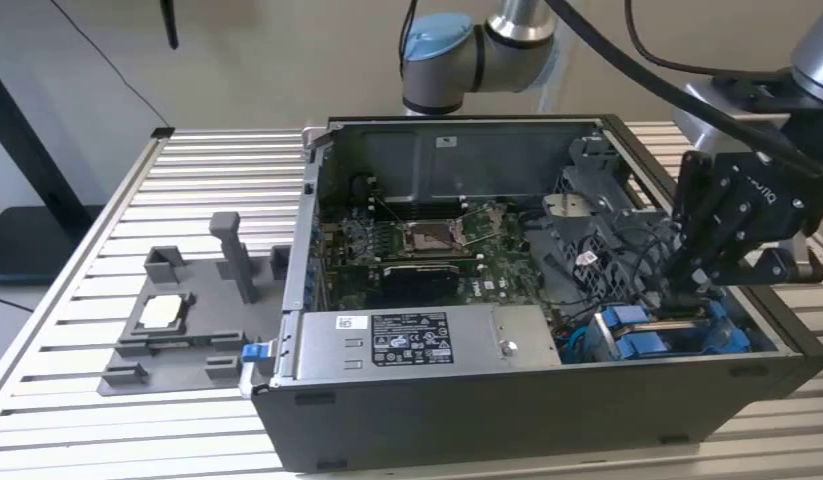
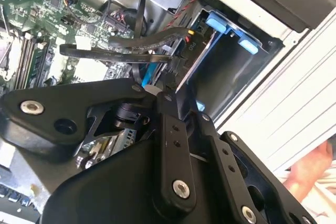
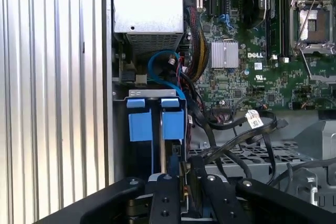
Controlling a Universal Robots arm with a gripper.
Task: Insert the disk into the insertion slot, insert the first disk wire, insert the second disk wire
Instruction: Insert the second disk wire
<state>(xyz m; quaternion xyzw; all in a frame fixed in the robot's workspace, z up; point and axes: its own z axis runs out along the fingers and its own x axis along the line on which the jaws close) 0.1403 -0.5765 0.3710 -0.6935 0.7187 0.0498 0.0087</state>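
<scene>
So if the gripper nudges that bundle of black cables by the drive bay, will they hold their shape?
Probably not. The black cables sag in loose curves, so they look floppy and light. They may spring back, since they arch freely beside the drive bay.

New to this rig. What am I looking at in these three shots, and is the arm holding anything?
It is one robot arm working on an open computer case that lies on a slatted table. The exterior view comes from a camera off the arm; both wrist views ride on the arm. The gripper reaches down into the case at the insertion slot, with its blue tabs. Cables run beside it. Whether it grips something I cannot tell. A grey fixture sits on the table beside the case.
</scene>
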